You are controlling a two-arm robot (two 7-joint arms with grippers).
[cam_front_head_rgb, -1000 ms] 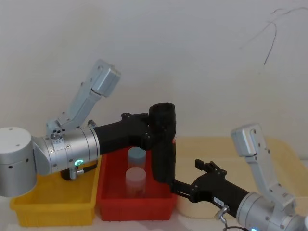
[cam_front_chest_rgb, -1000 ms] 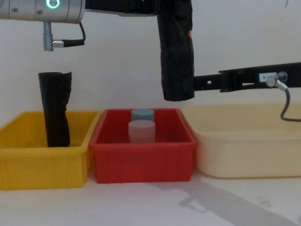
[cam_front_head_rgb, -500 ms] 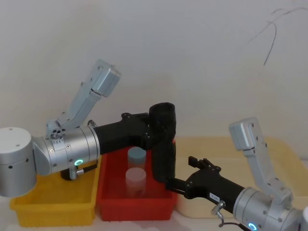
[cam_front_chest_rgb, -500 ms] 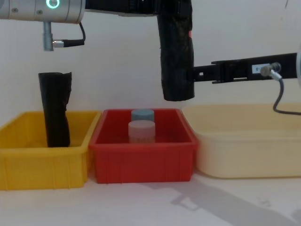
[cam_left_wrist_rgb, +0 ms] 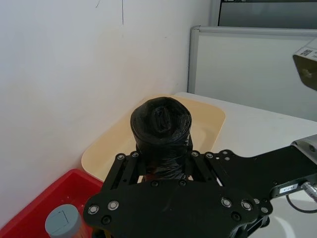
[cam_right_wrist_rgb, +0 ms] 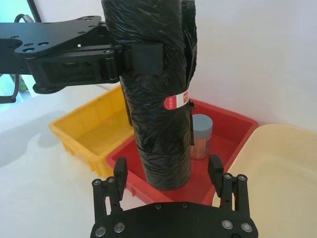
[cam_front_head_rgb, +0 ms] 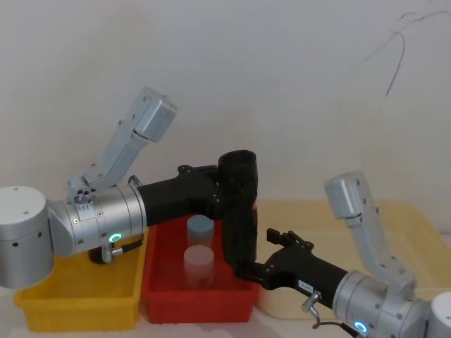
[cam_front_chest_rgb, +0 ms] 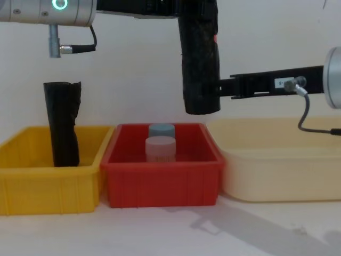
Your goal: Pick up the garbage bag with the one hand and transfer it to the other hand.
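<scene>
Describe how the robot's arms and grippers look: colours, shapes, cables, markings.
The left arm and right arm are silver-grey cylinders with boxy light-grey links and glowing teal wrist rings. The left gripper and right gripper are flat black plates dotted with silver screws. A thin cable with a metal plug hangs at each wrist; the right gripper bears a small white label.

wall (cam_front_head_rgb: 282, 70): white, thin dark line, maybe crack | table (cam_front_chest_rgb: 160, 234): white | partition (cam_left_wrist_rgb: 257, 64): pale
</scene>
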